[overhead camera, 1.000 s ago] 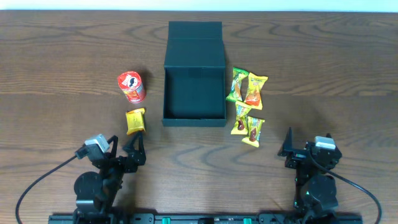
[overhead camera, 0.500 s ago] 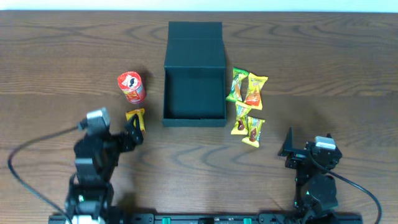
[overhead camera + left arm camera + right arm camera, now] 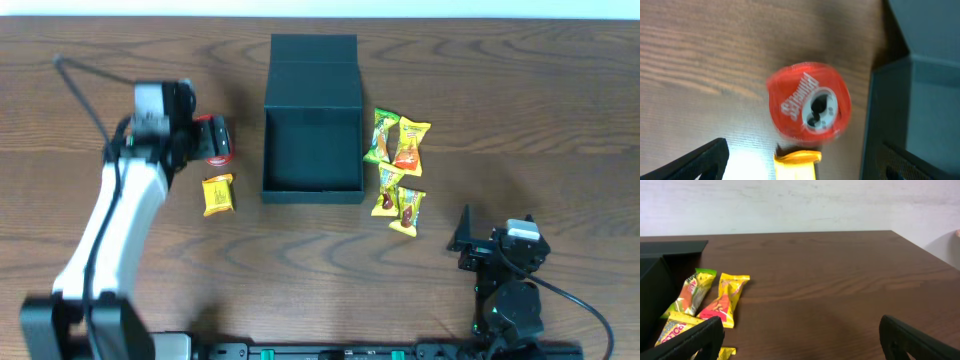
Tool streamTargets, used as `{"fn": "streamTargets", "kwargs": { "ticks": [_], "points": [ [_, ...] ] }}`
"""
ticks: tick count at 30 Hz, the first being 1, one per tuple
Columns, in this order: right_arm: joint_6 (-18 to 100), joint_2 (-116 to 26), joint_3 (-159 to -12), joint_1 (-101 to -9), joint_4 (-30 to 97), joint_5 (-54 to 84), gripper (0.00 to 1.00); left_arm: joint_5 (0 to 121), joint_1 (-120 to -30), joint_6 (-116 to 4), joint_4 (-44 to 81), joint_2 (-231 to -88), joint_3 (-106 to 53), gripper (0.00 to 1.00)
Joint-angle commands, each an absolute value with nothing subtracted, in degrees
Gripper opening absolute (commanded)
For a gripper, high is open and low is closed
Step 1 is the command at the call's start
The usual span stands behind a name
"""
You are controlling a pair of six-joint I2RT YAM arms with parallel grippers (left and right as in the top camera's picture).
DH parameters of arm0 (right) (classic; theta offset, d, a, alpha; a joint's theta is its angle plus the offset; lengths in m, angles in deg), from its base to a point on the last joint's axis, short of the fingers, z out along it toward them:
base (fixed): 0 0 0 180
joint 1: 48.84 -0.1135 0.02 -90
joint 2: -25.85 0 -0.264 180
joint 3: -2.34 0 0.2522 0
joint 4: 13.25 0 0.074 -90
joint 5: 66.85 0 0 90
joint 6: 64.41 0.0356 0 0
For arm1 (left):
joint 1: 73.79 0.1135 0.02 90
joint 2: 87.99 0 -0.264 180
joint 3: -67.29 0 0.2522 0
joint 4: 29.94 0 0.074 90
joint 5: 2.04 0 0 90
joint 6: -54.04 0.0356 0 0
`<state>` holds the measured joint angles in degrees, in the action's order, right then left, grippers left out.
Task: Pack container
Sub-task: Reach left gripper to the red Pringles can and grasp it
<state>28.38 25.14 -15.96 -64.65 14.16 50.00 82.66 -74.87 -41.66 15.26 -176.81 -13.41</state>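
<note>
The left jaws are hanging wide open and empty over the small red cylindrical can, which is sitting between the table's left edge and the dark teal-green square box lying open toward the far edge. They should be descending centred, straddling the can's sides while clearing the box wall and the yellow snack packet nearby; the right jaws are idling wide open, empty, by the near edge
</note>
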Motion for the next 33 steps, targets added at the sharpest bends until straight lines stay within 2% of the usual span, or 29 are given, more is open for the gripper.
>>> {"fn": "streamTargets", "kwargs": {
  "ticks": [1, 10, 33],
  "points": [
    [28.53, 25.36, -16.0, -64.45, 14.62, 50.75, 0.99, 84.85, -75.11, -38.81, 20.4, -183.89, -22.63, 0.95],
    [28.53, 25.36, -16.0, -64.45, 14.62, 50.77, 0.99, 81.28, -77.18, -35.47, 24.62, -194.09, -29.25, 0.95],
    [28.53, 25.36, -16.02, -64.45, 14.62, 50.77, 0.99, 84.54, -77.14, -35.47, 26.65, -198.29, -29.08, 0.95]
  ]
}}
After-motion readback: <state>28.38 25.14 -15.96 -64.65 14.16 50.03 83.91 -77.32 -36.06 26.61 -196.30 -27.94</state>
